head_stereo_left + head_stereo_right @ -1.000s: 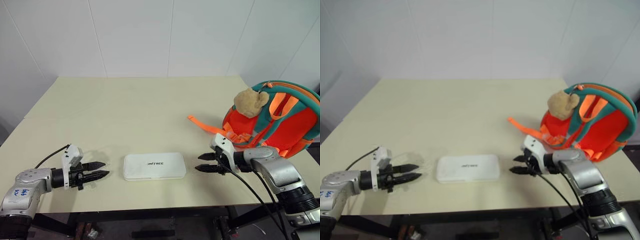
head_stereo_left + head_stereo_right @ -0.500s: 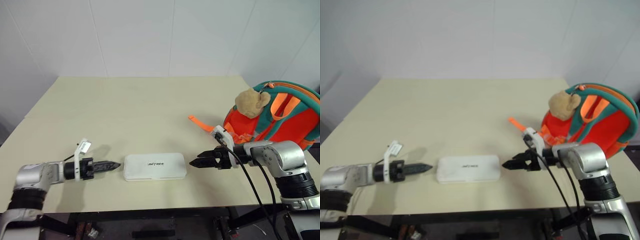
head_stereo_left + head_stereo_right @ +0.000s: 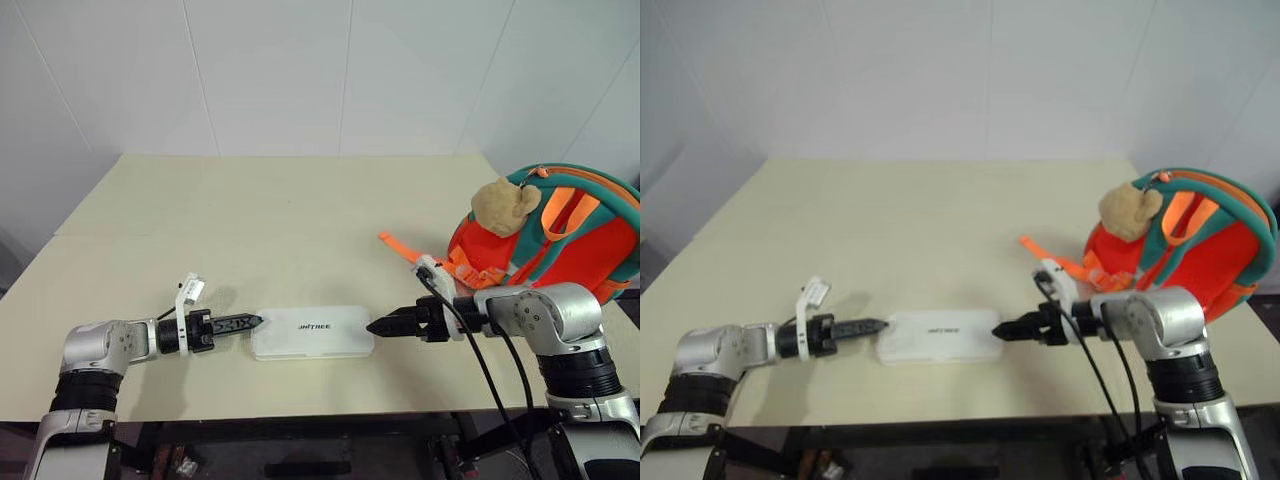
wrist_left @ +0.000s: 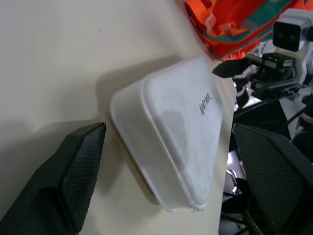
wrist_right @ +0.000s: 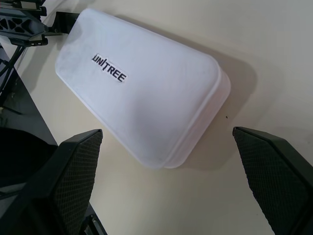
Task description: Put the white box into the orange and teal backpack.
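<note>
White plastic forms the box [image 3: 312, 332], which lies flat near the front edge of the table [image 3: 300, 220], lettering up, and serves as the landmark here. The backpack [image 3: 560, 240] stands upright to the right of the box, well apart from it, with a plush bear [image 3: 503, 205] hanging at its top and 1 orange strap [image 3: 400, 247] trailing toward the box.

The 2 grippers point at the box from opposite ends. The left gripper [image 3: 240, 323] has its tips at the left short end; the right gripper [image 3: 385, 325] has its tips at the right short end. This placement suggests a 2-sided lift, because the box is long and flat.

Both head views show each gripper edge-on, so the finger gap is hidden there. Each wrist view shows what they lack: the left gripper's fingers [image 4: 73, 171] stand wide apart, straddling 1 end of the box, and the right gripper's fingers [image 5: 73, 171] are spread the same way. Neither gripper clamps anything. Contact with the box cannot be confirmed.
</note>
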Motion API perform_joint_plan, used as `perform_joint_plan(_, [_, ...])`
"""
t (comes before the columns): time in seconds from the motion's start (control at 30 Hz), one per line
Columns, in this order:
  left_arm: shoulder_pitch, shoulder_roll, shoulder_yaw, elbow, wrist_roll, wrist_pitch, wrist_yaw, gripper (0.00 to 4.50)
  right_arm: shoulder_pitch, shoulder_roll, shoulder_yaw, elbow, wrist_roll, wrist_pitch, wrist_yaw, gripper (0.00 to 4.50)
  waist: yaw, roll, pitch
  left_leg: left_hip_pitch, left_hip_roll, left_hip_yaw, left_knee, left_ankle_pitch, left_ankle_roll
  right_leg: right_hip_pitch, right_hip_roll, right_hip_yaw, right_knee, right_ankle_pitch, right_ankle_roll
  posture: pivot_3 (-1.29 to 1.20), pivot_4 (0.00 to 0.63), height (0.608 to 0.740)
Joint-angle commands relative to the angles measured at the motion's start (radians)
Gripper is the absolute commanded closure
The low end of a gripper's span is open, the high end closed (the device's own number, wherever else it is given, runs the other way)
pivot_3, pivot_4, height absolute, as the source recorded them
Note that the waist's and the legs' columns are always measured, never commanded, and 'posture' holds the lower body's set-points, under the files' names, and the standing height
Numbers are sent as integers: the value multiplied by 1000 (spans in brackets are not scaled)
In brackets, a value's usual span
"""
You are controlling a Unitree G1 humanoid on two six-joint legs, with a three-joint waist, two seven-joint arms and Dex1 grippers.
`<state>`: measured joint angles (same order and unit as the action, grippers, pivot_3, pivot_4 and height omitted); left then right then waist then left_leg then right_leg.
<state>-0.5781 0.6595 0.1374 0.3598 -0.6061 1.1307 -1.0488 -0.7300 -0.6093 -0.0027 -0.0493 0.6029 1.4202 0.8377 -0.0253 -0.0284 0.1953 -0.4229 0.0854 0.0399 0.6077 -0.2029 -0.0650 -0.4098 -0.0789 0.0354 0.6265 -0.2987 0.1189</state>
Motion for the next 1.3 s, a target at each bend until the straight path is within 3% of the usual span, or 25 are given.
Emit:
perform_joint_plan(0.03, [53,-24,-65,-16,12,54,30,51,-2,11,6,-43,29,4,-13,0,0,0,0,0,0,0,0,0,0,0,0,0,0,0,0,0,150,740])
perform_joint_plan(0.33, [38,-109,-41,-10,13,94,129,51,8,43,11,-57,53,6,-44,0,18,2,-3,0,0,0,4,-3,1,2,0,0,-1,0,0,0,150,740])
perform_joint_plan(1.3, [-1,-292,72,-2,-100,260,189,51,25,164,0,-85,76,-20,-110,0,24,5,-10,1,-1,0,5,-3,3,6,-1,1,-7,-1,-3,0,150,740])
